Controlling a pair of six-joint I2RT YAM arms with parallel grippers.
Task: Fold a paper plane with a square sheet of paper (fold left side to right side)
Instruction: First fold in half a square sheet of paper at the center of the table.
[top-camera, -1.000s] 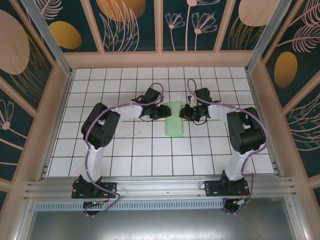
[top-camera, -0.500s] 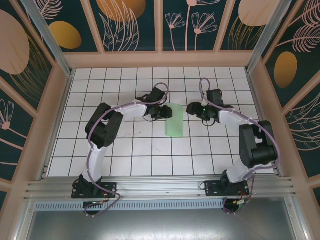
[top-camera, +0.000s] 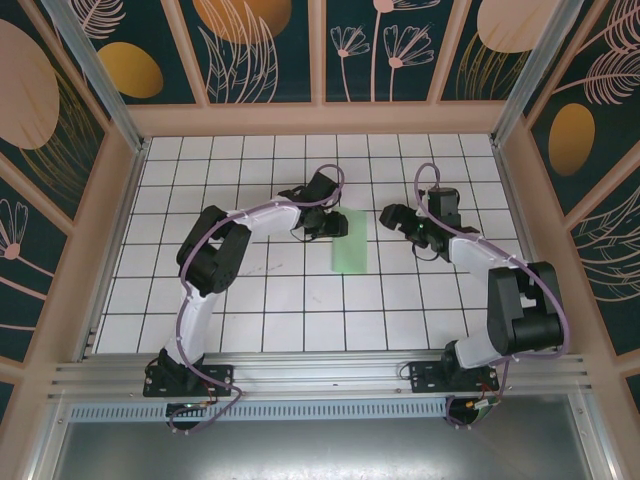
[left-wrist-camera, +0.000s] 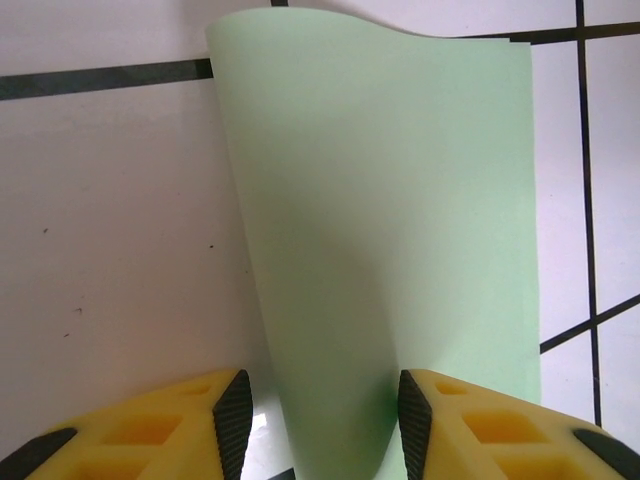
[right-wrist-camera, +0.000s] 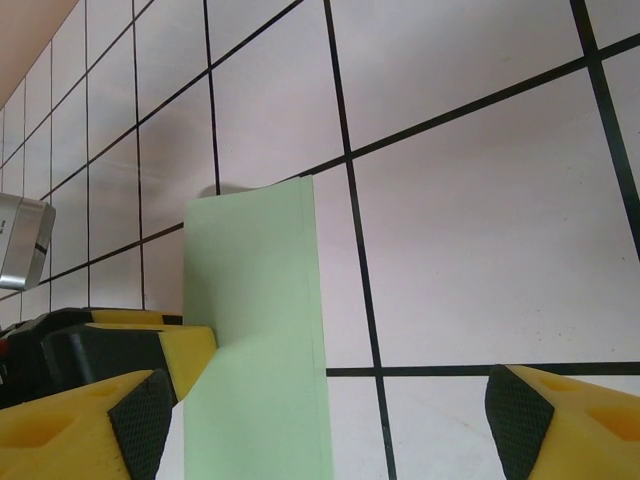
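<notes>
the paper lies as a narrow pale green strip near the middle of the table, a little closer to the far edge than to the near one, with its long sides running from near to far. in the left wrist view the paper lies flat on its right side and bows up along its left side, where the surface is shaded and the edge curves. the left gripper is at the strip's left side, toward its far end. its two yellow fingers are moderately apart, with the end of the paper between them. the right black pad is against the green surface, while the left pad stands just clear of the paper's edge, so nothing is pinched. the right gripper is to the right of the strip, apart from it and over bare tiles. its fingers are spread wide. ahead of them lies the paper, with a yellow finger of the left gripper touching its far side.
</notes>
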